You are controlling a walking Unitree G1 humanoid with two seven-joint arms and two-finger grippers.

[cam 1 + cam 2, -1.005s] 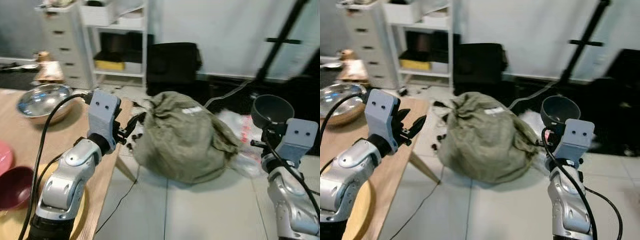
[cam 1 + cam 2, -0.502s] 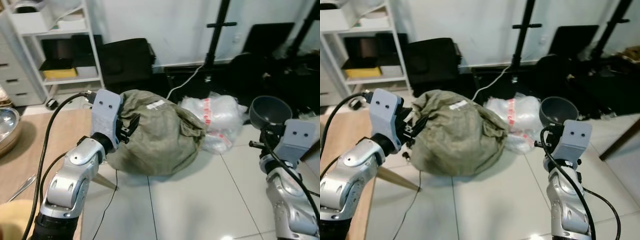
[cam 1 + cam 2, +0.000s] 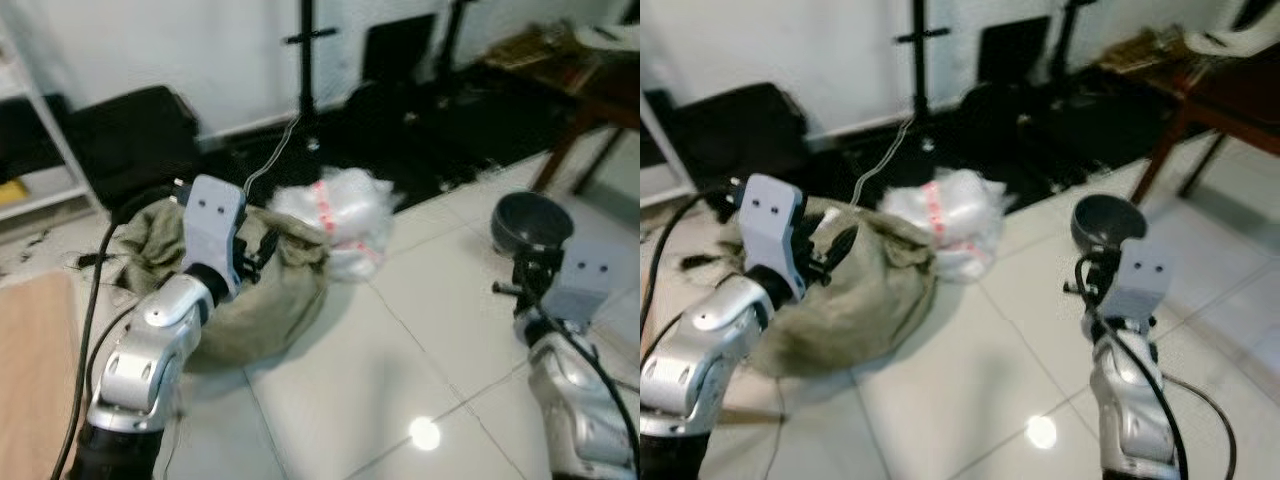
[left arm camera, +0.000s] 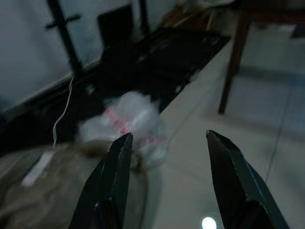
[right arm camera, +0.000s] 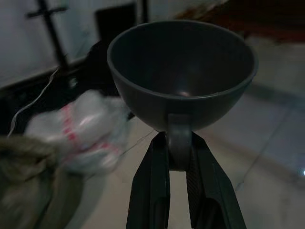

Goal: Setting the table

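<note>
Here, head views: right gripper (image 3: pixel 532 268) raised over tiled floor (image 3: pixel 400 340), carrying grey bowl (image 3: pixel 530 220); left gripper (image 3: pixel 830 250) empty, near olive sack (image 3: pixel 250 300) and white plastic bag (image 3: pixel 345 215)

Left wrist view: fingers (image 4: pixel 109 181) spread apart, nothing between

Right wrist view: fingers (image 5: pixel 152 186) clamped on the bowl's small tab; risk judged: narrow hold, bowl may tip or slip while walking; sack and loose cable (image 3: pixel 880 160) could snag feet

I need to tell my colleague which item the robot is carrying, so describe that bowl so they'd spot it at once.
On the robot's right side, above the pale tiled floor, the right gripper pinches a bowl by a short tab under its rim. It is dark grey, deep and round, unlike the white plastic bag and olive sack.
</note>
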